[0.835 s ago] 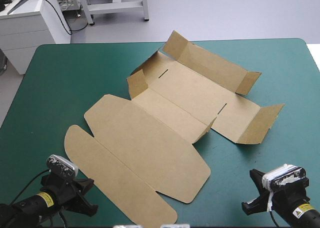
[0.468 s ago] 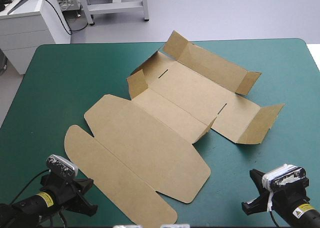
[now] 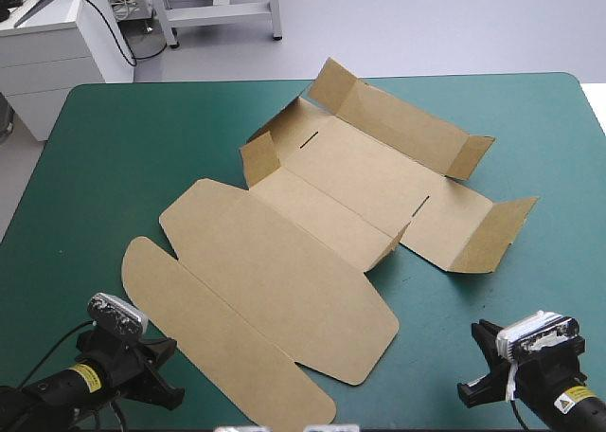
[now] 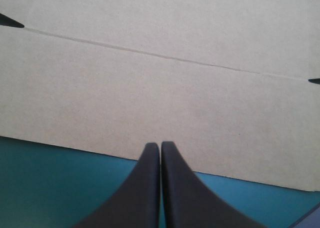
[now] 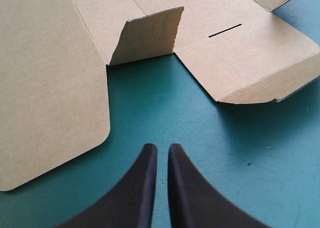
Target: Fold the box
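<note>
The brown box (image 3: 284, 261) lay opened out across the middle of the teal-green cover (image 3: 123, 157), lid panels flat, far flaps partly raised. The left gripper (image 4: 160, 146), at the near left, had its fingers pressed together, empty, just short of the board's edge. The right gripper (image 5: 161, 148), near right, was just starting to open, empty

Bare teal-green cover (image 3: 114, 157) around box (image 3: 284, 271), raised flaps (image 3: 497, 233) at far half (rest flat)
</note>
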Controlling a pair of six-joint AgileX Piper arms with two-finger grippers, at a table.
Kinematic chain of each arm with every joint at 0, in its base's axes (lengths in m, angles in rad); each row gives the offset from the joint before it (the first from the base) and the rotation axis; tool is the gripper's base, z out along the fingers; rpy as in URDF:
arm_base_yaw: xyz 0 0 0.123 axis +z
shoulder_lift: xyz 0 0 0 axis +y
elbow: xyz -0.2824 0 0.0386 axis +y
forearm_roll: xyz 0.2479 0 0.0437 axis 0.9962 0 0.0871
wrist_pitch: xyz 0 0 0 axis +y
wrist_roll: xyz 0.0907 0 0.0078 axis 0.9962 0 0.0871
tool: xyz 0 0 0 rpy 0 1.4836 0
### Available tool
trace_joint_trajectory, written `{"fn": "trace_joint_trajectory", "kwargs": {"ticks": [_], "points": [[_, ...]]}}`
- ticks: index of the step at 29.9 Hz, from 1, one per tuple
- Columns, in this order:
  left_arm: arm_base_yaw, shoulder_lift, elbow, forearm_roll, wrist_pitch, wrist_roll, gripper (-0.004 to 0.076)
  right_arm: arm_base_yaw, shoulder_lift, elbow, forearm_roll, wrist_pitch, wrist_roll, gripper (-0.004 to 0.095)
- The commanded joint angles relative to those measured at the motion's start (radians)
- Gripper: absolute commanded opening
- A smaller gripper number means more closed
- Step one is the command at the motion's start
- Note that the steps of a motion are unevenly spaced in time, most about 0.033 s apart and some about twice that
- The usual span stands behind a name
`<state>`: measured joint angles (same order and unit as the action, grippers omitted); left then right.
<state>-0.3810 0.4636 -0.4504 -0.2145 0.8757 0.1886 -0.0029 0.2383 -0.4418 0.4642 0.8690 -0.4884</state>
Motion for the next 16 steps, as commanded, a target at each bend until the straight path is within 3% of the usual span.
{"fn": "trace_joint_trajectory", "kwargs": {"ticks": [1, 6, 8, 16], "points": [[0.002, 0.006, -0.034, -0.018, -0.051, -0.002, -0.0008, 0.003, 0.015, -0.026, 0.035, -0.06, -0.01, 0.0254], [0.002, 0.006, -0.034, -0.018, -0.051, -0.002, -0.0008, 0.003, 0.015, -0.026, 0.035, -0.06, 0.012, 0.0654], [0.002, 0.006, -0.034, -0.018, -0.051, -0.002, -0.0008, 0.003, 0.015, -0.026, 0.026, -0.058, 0.057, 0.0736], [0.002, 0.006, -0.034, -0.018, -0.051, -0.002, -0.0008, 0.003, 0.015, -0.057, -0.094, -0.016, 0.262, 0.0755]]}}
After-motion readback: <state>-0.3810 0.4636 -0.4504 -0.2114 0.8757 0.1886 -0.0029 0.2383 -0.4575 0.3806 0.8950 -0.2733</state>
